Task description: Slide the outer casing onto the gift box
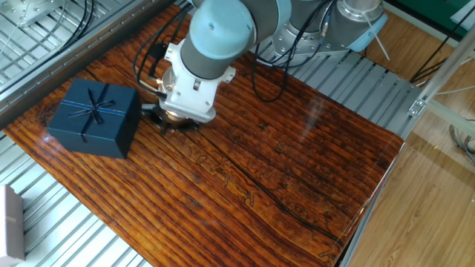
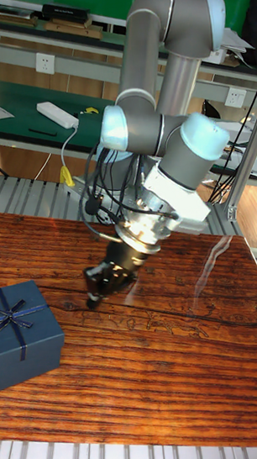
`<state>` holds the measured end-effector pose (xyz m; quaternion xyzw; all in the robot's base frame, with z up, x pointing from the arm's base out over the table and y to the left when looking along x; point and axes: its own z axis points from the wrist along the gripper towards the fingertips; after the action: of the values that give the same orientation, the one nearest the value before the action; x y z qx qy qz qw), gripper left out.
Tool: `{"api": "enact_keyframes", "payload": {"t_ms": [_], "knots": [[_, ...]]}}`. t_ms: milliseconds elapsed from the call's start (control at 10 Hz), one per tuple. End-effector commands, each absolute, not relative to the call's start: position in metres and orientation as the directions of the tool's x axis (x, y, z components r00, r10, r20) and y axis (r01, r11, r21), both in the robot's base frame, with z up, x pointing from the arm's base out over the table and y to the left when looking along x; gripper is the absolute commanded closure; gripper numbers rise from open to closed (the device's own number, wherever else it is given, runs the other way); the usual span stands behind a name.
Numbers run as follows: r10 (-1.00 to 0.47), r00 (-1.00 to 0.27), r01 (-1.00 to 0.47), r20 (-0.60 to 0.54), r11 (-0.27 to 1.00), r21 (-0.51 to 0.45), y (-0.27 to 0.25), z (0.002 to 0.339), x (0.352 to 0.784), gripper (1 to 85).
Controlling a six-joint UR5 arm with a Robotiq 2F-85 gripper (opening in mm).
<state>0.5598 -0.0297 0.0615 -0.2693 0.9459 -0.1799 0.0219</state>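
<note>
Outer casing (image 1: 94, 119) on glossy wood table (image 1: 282, 170); claw (image 2: 100, 287) beside, open/shut unclear.

outer casing (image 1: 95, 117) on table (image 1: 297, 178), left end | gripper (image 2: 95, 290) just right, seemingly apart

Table (image 1: 282, 170): dark reddish-brown wood with strong grain and a glossy surface, reflecting light.
Metal slats (image 1: 67, 222): ribbed silver surface around the wooden top.
Wall socket (image 2: 43, 62): white, on the light grey strip behind the table.
White flat device (image 2: 57, 115): lying on the green bench at the back.
White cable (image 2: 66, 175) with a yellow end: hanging beside the bench edge.
</note>
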Motion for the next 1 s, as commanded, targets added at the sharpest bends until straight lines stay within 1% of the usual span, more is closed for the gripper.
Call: {"api": "enact_keyframes", "payload": {"t_ms": [0, 100, 300, 900], "knots": [[-0.562, -0.827, -0.542, 0.001, 0.798, -0.264, 0.010, 0.065, 0.576, 84.7], [-0.581, -0.813, -0.547, -0.045, 0.787, -0.284, 0.014, 0.065, 0.590, 84.7], [-0.519, -0.847, -0.498, -0.116, 0.850, -0.174, 0.043, 0.060, 0.586, 84.7], [-0.518, -0.850, -0.499, -0.099, 0.851, -0.165, 0.045, 0.058, 0.586, 84.7]]}}
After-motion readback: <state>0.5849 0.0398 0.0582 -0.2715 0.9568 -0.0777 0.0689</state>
